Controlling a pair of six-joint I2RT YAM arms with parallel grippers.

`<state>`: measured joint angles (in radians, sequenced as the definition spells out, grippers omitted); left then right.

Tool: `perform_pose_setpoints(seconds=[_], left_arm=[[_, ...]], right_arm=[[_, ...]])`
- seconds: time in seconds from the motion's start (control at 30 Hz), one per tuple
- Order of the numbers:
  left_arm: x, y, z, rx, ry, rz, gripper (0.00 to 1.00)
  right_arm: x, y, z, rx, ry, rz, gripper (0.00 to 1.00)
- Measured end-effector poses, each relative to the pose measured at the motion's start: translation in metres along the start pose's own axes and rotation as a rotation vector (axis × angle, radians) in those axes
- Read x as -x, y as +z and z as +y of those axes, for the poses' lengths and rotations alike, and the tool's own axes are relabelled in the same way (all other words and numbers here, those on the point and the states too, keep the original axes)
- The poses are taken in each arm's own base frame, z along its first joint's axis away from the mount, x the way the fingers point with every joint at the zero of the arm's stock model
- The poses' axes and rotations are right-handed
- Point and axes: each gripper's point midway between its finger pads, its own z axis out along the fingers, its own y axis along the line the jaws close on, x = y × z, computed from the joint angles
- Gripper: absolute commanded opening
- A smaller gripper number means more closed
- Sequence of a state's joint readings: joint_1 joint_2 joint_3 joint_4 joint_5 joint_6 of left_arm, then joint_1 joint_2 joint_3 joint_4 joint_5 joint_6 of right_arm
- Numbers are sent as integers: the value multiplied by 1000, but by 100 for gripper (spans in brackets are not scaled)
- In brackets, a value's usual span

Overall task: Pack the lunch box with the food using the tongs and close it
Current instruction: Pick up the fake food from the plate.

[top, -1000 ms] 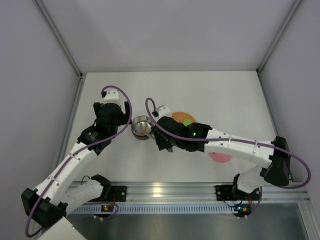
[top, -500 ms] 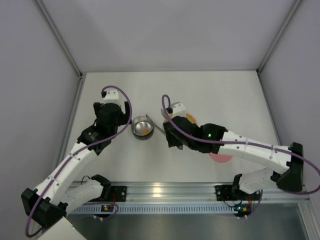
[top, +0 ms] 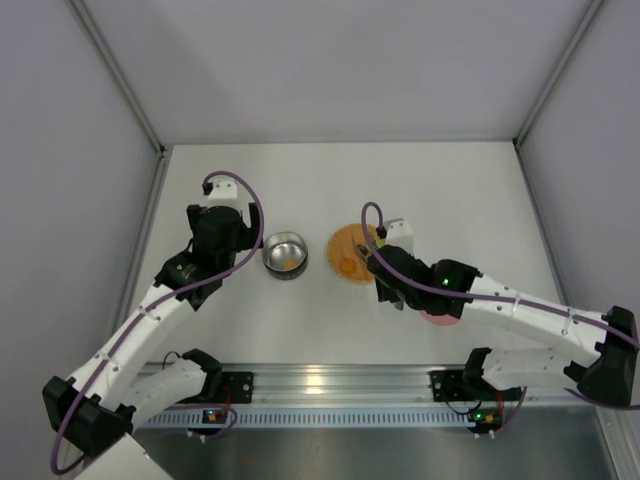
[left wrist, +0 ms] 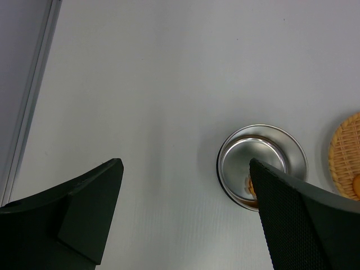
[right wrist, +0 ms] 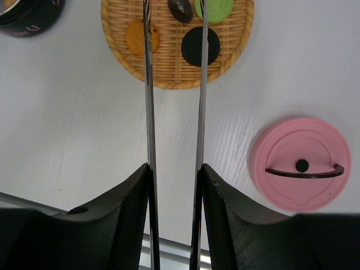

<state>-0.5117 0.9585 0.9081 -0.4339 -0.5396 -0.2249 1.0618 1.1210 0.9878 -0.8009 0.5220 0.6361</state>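
Right gripper: clamps tongs, arms apparently over food.
Left gripper: wide, lunch box beside its finger.

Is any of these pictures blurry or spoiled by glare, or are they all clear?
Right wrist: sharp, with the woven disc and pink lid crisp. Left wrist: the steel bowl gleams softly without harsh glare, and the camera's own fingers look dark and slightly soft. Top external: even light, faint shadows.
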Motion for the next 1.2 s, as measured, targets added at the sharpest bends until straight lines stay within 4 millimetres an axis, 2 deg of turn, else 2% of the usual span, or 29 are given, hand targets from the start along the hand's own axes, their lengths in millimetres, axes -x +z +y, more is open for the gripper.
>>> perform_pose_setpoints(seconds=[0.27,0.67,1.2], left_arm=[[0,0,0,0,0,0,99],[0,0,0,0,0,0,99],[0,0,0,0,0,0,99]], right_arm=[[-14,15,-6,-40,-12,47,39],[-27,32,-3,-40,-32,107,38],[-29,39,3,-25,-36,117,29]])
